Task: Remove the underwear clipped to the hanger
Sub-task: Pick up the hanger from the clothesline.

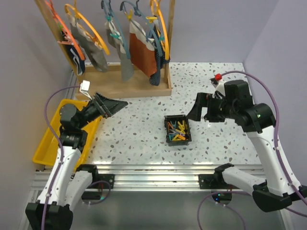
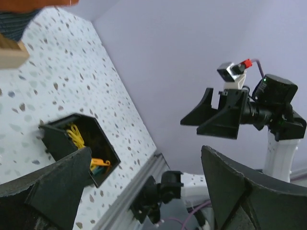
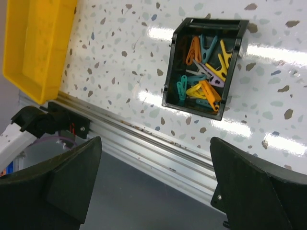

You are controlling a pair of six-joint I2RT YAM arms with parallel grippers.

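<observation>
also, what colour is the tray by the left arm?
The tray is plain yellow; the right wrist view shows it best.

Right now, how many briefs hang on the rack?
5 on the wooden rack, left to right: far-left navy briefs, left grey briefs, middle grey briefs, rust-brown briefs, right navy briefs. Overlap may hide more.

Grey, rust, navy underwear; yellow tray; black bin; white speckled table.

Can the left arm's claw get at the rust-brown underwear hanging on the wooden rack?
Probably yes. The open left claw hovers empty just before the wooden rack, with nothing between it and the rust-brown cloth briefs.
</observation>
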